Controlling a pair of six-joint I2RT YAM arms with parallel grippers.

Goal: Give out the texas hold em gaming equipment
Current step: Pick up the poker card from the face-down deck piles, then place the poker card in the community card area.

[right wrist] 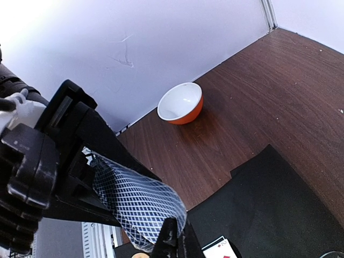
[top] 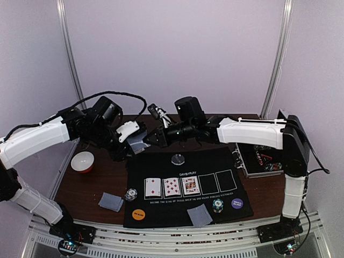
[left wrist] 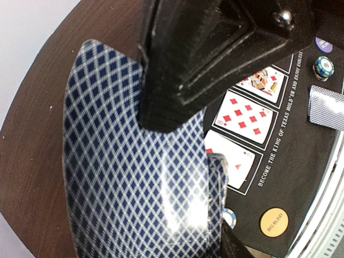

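Squeezing the bent cards (left wrist: 123, 177) in the left gripper (top: 133, 146), up near the mat's (top: 156, 167) back edge. Pinching their edge with the right gripper (right wrist: 173, 239). Peel off just one, slowly.

We see white shells on both the left arm (top: 37, 140) and right arm (top: 252, 131), with black joints and wrists. A black cable (top: 121, 94) arcs over the left wrist at 12 o'clock. The left gripper (left wrist: 188, 142) has matte black fingers (left wrist: 215, 48), one silver screw (left wrist: 283, 17) at 1 o'clock.
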